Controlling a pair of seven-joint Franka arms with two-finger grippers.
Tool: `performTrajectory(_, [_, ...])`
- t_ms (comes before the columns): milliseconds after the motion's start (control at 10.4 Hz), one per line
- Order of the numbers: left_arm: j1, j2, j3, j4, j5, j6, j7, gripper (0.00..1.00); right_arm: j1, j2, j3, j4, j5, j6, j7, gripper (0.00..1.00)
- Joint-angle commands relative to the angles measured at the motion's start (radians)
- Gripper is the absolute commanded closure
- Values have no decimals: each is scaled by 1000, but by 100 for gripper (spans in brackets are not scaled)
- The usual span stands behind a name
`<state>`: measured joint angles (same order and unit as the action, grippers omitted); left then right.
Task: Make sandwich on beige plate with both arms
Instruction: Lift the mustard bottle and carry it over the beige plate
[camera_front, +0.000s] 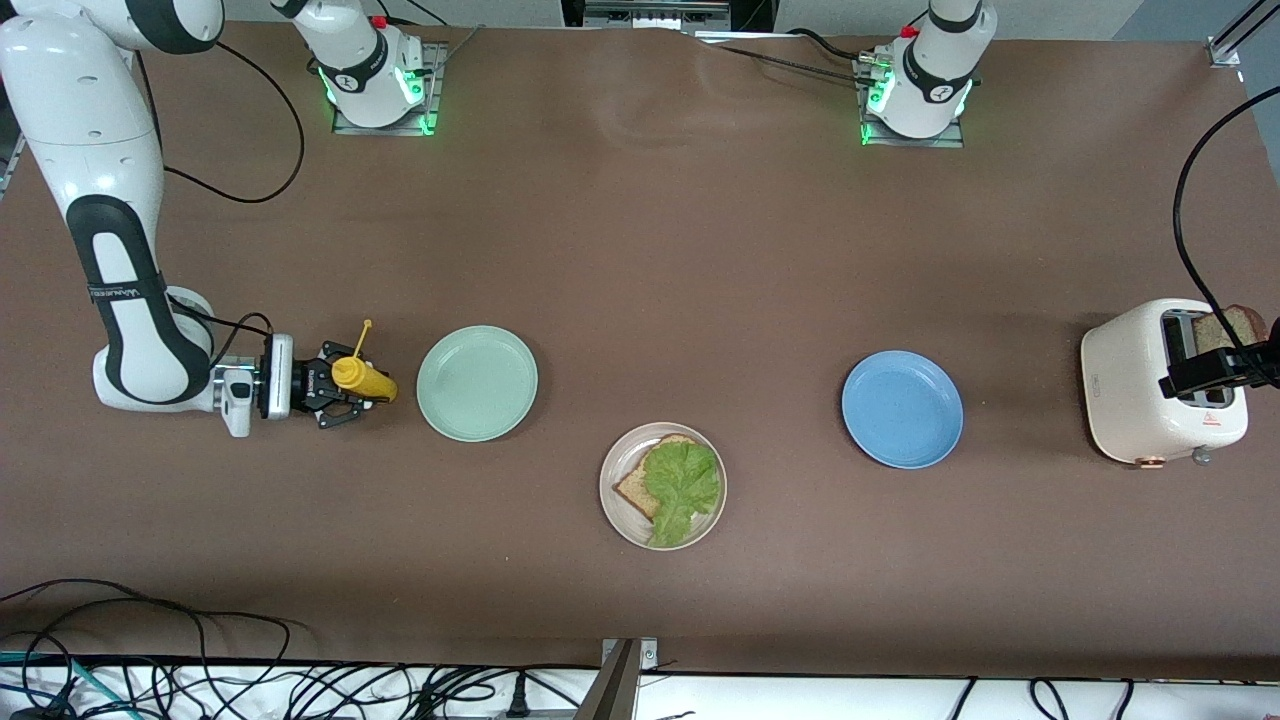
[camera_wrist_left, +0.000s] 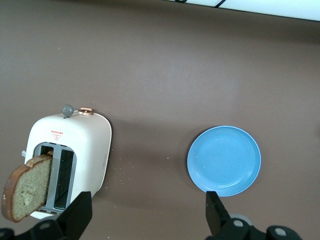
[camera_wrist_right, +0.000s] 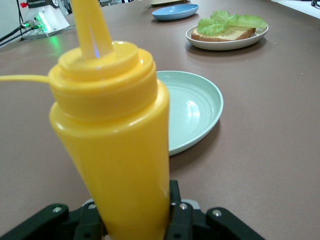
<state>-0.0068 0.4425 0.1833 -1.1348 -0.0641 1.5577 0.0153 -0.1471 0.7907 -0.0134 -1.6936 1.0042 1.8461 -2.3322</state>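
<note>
Right pincer (camera_front: 345, 395) clamps the yellow squeeze bottle (camera_front: 364, 378): soft, slick plastic, best gripped mid-body. Left pincer (camera_wrist_left: 145, 220) hangs wide open over the toaster (camera_wrist_left: 70, 155), its bread slice (camera_wrist_left: 25, 192) light and crumbly.

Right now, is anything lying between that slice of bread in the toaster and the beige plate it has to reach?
Yes: the blue plate lies roughly between the toaster and the beige plate. A lifted bread slice could pass above it.

Pretty clearly a robotics lab: two arms bolted to a brown tabletop (camera_front: 640, 250), loose cables (camera_front: 200, 680) trailing along its edge.
</note>
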Motion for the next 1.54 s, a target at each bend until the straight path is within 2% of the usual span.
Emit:
performTrajectory(0, [2, -11, 1, -14, 3, -1, 23, 0, 52, -57, -3, 2, -19, 59, 75, 100])
performTrajectory(192, [2, -11, 1, -14, 3, -1, 22, 0, 127, -117, -25, 3, -114, 120, 263, 100])
performTrajectory(480, [1, -13, -1, -14, 3, -2, 19, 0, 399, -172, -205, 12, -151, 177, 524, 100])
performTrajectory(576, [1, -13, -1, -14, 3, -2, 18, 0, 472, -174, -253, 35, -188, 177, 613, 100])
performTrajectory(768, [1, -13, -1, -14, 3, -2, 18, 0, 639, -172, -370, 104, -325, 159, 834, 100])
performTrajectory(959, [1, -13, 1, -14, 3, -2, 22, 0, 804, -165, -453, 162, -505, 131, 1108, 100])
performTrajectory(1055, [2, -13, 1, -14, 3, -2, 22, 0, 883, -144, -499, 214, -565, 89, 1228, 100])
performTrajectory(1151, [1, -13, 1, -14, 3, -2, 22, 0, 958, -101, -564, 286, -585, 23, 1313, 100])
performTrajectory(1247, [2, -13, 1, -14, 3, -2, 22, 0, 1041, -26, -658, 393, -582, -61, 1373, 100])
performTrajectory(1343, [2, -13, 1, -14, 3, -2, 23, 0, 1093, 52, -724, 504, -579, -140, 1434, 100])
performTrajectory(1439, [2, -13, 1, -14, 3, -2, 23, 0, 1127, 118, -761, 590, -581, -192, 1489, 100])
